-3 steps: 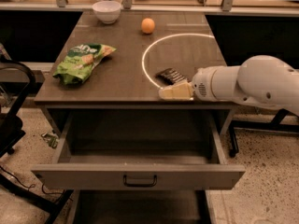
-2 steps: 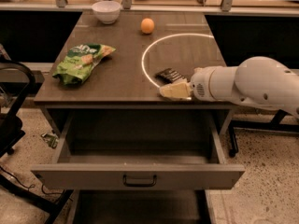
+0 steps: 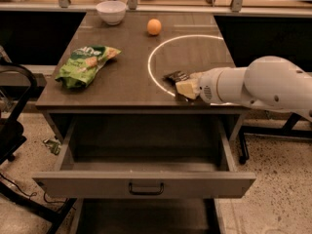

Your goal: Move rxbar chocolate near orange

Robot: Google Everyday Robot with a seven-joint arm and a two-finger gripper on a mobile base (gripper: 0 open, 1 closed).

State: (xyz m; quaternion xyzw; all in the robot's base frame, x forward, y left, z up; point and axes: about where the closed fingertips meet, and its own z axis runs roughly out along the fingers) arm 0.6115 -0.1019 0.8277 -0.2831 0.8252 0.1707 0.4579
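Note:
The rxbar chocolate, a small flat black bar, lies on the wooden table near its front right, on the edge of a white ring of light. My gripper, with pale yellowish tips on a white arm, reaches in from the right and sits right at the bar's near end, covering part of it. The orange rests at the far middle of the table, well away from the bar.
A green chip bag lies at the left of the table. A white bowl stands at the far left. An open empty drawer juts out below the front edge. A black chair frame stands at the left.
The gripper has shifted slightly toward the bar. The bar, orange, bag and bowl have not moved.

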